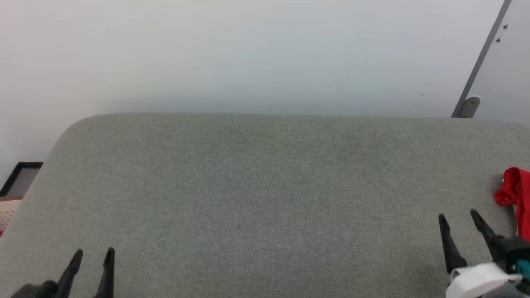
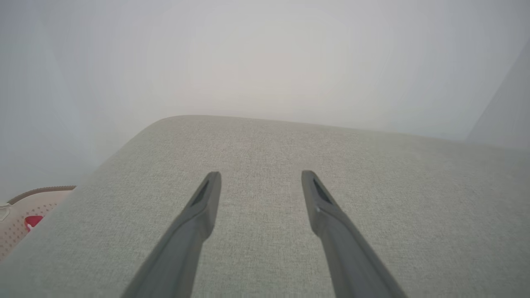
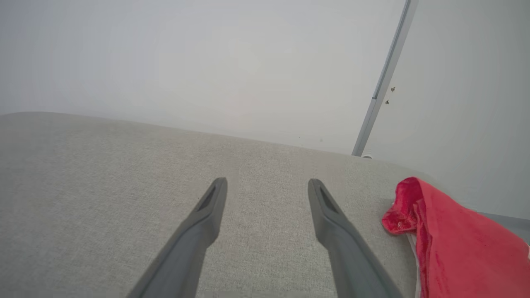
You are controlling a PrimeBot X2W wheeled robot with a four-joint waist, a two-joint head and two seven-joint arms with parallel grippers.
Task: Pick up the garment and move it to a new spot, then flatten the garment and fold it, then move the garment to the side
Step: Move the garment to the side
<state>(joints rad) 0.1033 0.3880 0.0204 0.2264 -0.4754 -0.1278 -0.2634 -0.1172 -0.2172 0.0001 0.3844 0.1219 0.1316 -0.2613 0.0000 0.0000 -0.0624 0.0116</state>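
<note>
The garment [image 1: 517, 194] is a bunched red cloth with a thin white edge, lying at the far right of the grey fabric surface [image 1: 265, 198] and cut off by the head view's border. In the right wrist view the garment [image 3: 451, 240] lies just to the right of my fingers. My right gripper [image 1: 457, 215] hovers open a little left of the garment, apart from it, nothing between its fingers [image 3: 207, 207]. My left gripper [image 1: 95, 252] stands open at the lower left, over bare fabric, as the left wrist view's left gripper [image 2: 261, 176] confirms.
A beige perforated basket [image 2: 25, 215] with a bit of red inside sits below the surface's left edge. A white wall runs behind the surface, and a grey metal post [image 1: 480, 62] stands at the back right. A dark frame [image 1: 20, 178] lies at the left.
</note>
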